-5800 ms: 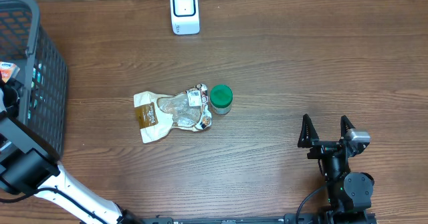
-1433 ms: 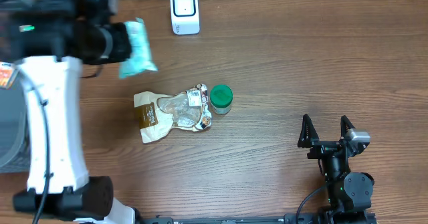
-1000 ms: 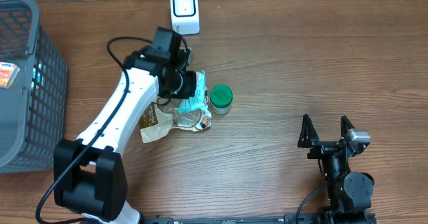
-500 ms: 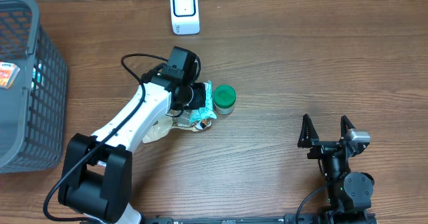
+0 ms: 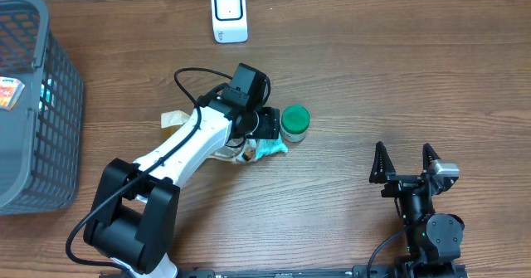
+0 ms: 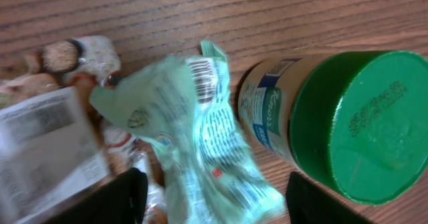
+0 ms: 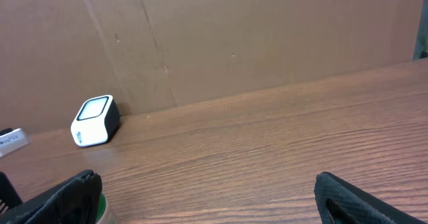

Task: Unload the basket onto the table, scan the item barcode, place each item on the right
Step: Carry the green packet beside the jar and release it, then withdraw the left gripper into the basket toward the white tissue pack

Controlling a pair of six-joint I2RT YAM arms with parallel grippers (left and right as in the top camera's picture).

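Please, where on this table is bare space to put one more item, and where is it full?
The widest bare wood lies right of the scanner, down to the right gripper. A smaller patch lies between the basket and the left arm. It is crowded in the middle: the jar, green packet and snack bag cluster at the left gripper.

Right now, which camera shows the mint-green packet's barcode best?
The left wrist view: the mint-green packet is close up, its barcode facing the camera. Overhead shows only a small sliver; the right wrist view shows none.
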